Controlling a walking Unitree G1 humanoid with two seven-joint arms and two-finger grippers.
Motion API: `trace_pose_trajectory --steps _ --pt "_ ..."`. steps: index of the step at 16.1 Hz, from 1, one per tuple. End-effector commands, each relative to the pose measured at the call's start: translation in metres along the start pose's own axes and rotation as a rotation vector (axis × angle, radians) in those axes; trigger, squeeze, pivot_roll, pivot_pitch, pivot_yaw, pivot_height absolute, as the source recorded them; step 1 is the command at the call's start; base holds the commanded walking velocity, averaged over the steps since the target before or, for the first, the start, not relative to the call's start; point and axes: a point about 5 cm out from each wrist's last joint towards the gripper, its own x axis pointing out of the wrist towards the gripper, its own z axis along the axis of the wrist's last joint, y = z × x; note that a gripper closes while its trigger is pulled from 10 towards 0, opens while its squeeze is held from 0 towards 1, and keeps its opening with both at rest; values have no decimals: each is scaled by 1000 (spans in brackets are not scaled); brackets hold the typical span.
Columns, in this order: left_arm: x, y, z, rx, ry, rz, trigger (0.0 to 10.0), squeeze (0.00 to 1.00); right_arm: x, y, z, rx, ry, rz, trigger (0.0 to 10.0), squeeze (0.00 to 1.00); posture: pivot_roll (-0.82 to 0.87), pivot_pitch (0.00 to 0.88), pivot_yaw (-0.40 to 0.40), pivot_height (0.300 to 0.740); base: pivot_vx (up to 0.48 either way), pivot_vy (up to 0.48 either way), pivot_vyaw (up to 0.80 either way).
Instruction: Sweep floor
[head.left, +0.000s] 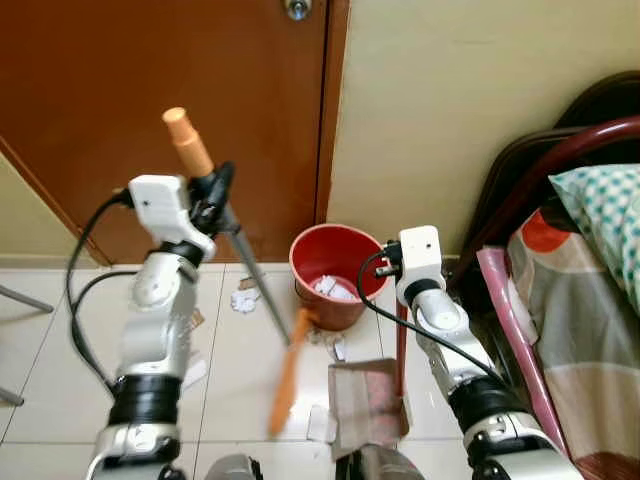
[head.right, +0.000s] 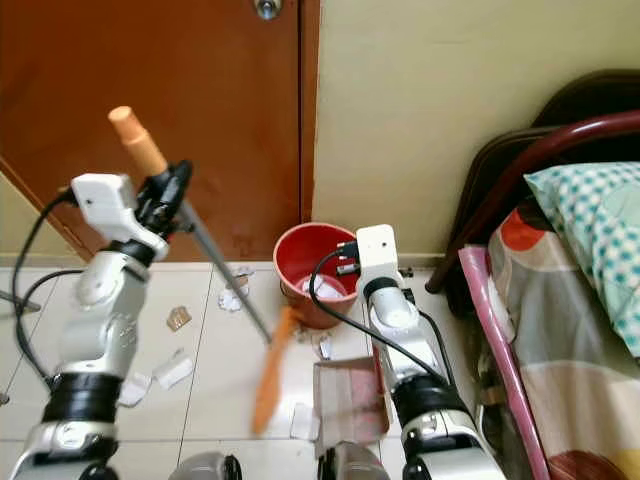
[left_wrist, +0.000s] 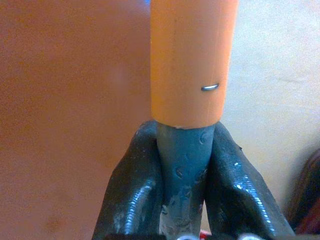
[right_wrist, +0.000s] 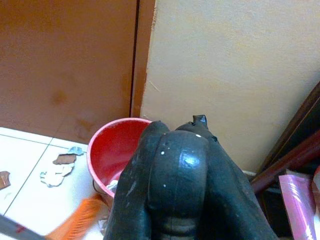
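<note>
Left gripper (head.left: 215, 190) is clamped on the broom (head.left: 250, 275): grey shaft, smooth orange cap up toward the door (head.left: 150, 100), blurred orange head down on the white tiles (head.left: 240, 360) beside the round red bucket (head.left: 335, 270). Right gripper (right_wrist: 175, 165) fingers are together, holding the dustpan (head.left: 365, 405) handle

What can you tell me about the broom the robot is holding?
The broom has a thin grey pole, an orange grip on top and a blurred orange brush head low over the floor tiles. It leans, top toward the door. The left gripper clamps the pole just under the grip. The brush sits beside the red bucket and dustpan.
</note>
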Motion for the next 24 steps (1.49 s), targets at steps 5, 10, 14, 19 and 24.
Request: trace_pose_trajectory --steps 5,10,14,19,24 --pt "-23 15 -21 140 103 3 10000 0 -6 -32 3 -78 20 -91 10000 0 21 100 -45 740 0 0 0" --pt "-20 -8 -32 136 145 -78 10000 0 -1 -67 16 -94 48 -205 10000 0 12 95 -39 740 0 0 0" --pt "-19 -13 -36 144 148 -87 10000 0 6 -76 27 -81 30 -262 10000 0 28 88 -43 740 0 0 0" --pt "-11 -31 -37 104 131 -139 10000 0 16 -61 32 -49 -56 -355 10000 0 63 80 -35 740 0 0 0" --pt "-13 -60 -40 14 145 -262 10000 0 22 -20 26 -35 -58 -275 10000 0 69 85 -34 740 0 0 0"
